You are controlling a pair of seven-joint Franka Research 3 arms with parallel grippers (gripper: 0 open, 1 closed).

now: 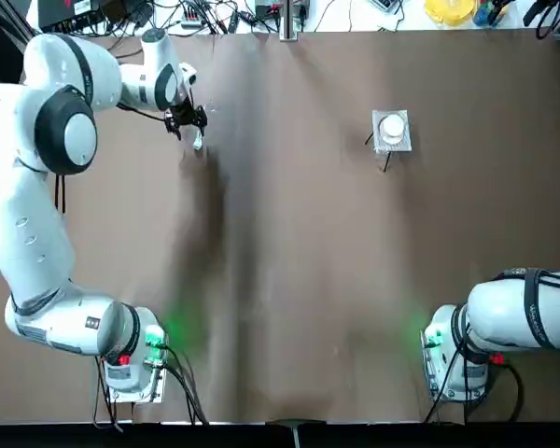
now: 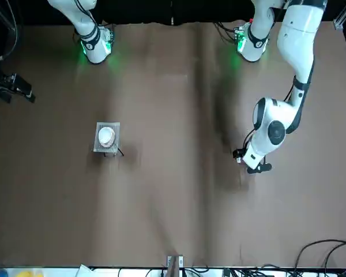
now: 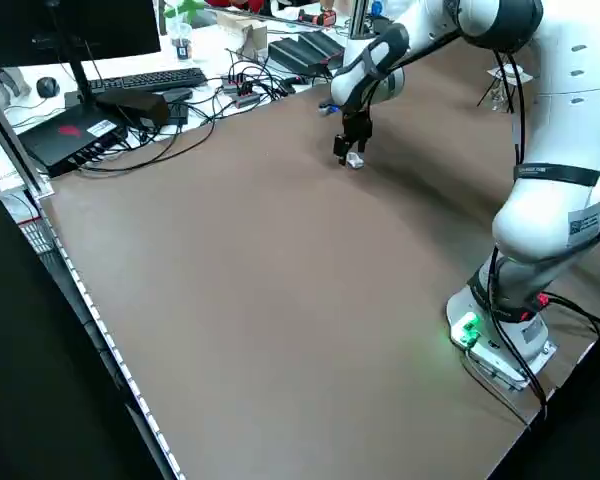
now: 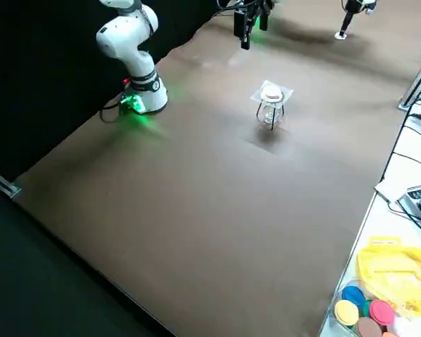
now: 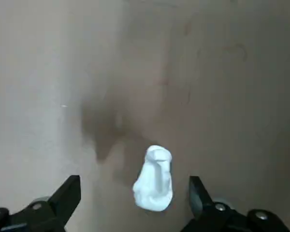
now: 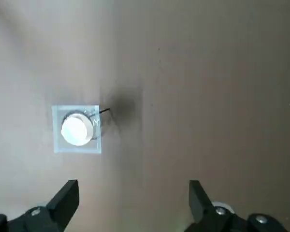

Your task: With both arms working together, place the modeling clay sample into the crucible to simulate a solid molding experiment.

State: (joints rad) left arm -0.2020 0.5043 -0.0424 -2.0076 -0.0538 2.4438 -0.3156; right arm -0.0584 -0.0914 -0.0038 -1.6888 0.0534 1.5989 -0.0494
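L pincer point(image 5: 135, 205) open above clay lump point(image 5: 154, 179) on bench point(image 1: 289, 280), R pincer point(image 6: 135, 205) open, crucible point(image 6: 77, 129) on mesh pad point(image 6: 59, 145), prob lidded

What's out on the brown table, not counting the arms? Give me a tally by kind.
White clay lump: 1
White crucible, lidded as far as the views tell: 1
Square mesh pad on thin black legs: 1
Clear glass piece under the pad: 1
Total: 4

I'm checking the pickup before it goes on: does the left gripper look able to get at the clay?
Probably yes: the left gripper hangs open above the modeling clay sample, and nothing shows between them.
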